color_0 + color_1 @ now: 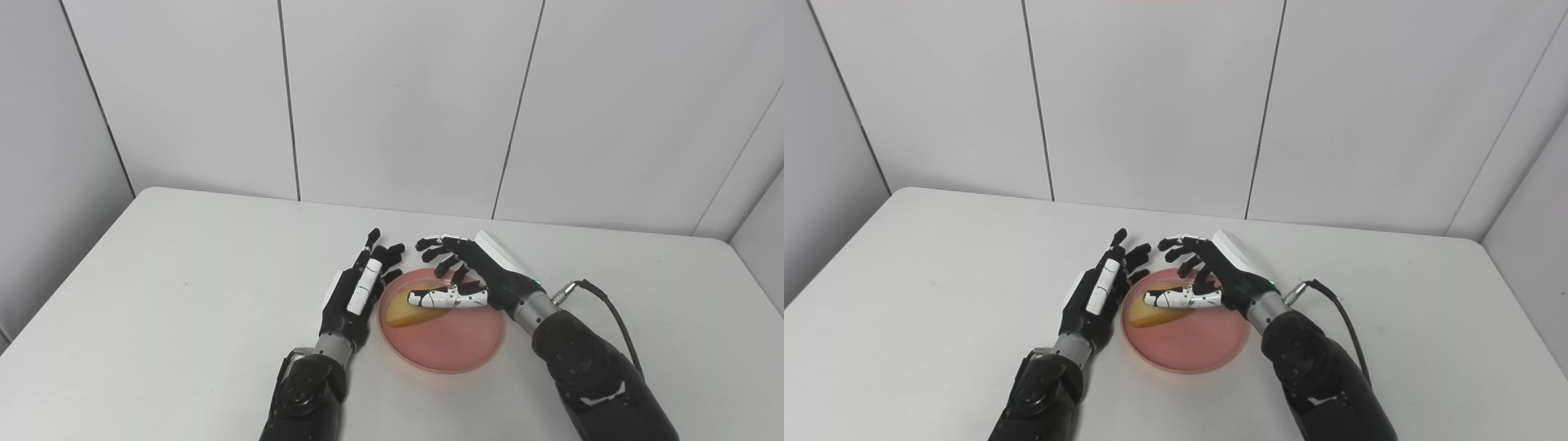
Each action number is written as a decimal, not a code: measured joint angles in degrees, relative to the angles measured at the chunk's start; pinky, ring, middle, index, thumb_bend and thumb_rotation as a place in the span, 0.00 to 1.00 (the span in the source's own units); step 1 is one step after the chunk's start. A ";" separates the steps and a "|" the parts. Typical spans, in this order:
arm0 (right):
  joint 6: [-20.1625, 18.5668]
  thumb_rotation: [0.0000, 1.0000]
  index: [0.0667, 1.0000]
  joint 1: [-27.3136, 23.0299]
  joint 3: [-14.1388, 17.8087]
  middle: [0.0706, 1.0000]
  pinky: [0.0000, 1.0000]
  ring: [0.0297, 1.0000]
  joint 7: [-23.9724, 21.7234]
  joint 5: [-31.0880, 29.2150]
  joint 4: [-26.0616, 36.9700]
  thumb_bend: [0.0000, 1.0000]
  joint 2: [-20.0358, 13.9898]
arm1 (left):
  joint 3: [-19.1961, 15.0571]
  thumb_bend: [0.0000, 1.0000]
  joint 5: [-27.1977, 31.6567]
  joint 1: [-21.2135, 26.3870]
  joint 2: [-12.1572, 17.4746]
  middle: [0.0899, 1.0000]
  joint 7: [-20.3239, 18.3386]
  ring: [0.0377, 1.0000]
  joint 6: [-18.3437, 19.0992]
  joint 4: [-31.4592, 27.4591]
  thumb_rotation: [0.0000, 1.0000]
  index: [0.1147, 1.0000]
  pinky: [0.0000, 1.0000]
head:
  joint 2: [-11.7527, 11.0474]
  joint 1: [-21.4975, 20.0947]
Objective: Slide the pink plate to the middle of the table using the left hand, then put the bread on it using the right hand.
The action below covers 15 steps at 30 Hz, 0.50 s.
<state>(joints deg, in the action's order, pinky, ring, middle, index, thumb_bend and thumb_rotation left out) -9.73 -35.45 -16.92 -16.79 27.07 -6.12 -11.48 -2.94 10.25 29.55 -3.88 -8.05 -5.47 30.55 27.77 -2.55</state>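
The pink plate (454, 344) lies near the middle of the white table (184, 275). A yellow-brown slice of bread (406, 314) rests on its left half. My right hand (471, 269) hovers over the back of the plate with its fingers spread, and its thumb stretches across the top of the bread, hiding part of it. No finger closes on the bread. My left hand (361, 286) stands open and edge-on just left of the plate's rim, fingers pointing away from me; I cannot tell whether it touches the rim.
A black cable (603, 301) loops from my right wrist over the table. White wall panels (398, 104) close off the far edge, and the table's right back corner (723, 242) is in view.
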 measured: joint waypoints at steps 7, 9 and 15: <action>0.01 0.59 0.75 -0.69 0.04 0.74 0.55 0.67 -0.16 1.00 2.72 1.00 -1.26 | -0.20 0.88 0.00 -0.08 -0.03 0.81 0.05 0.87 0.13 -0.19 0.76 1.00 0.84 | 0.17 -0.35; 0.01 0.61 0.75 -1.14 0.07 0.73 0.55 0.67 -0.17 1.07 3.11 1.00 -1.31 | -0.21 0.88 0.00 -0.09 -0.03 0.82 0.06 0.86 0.14 -0.18 0.76 1.00 0.81 | 0.18 -0.35; 0.01 0.69 0.74 -1.86 0.25 0.73 0.54 0.66 -0.16 2.20 5.86 0.93 -1.59 | -0.24 0.86 0.00 -0.08 -0.06 0.82 0.07 0.87 0.14 -0.15 0.76 1.00 0.81 | 0.18 -0.26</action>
<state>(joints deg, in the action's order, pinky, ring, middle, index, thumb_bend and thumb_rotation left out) -9.72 -37.31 -16.66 -16.95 29.27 -0.26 -13.07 -3.18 10.25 29.47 -3.94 -7.97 -5.34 30.40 27.95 -2.81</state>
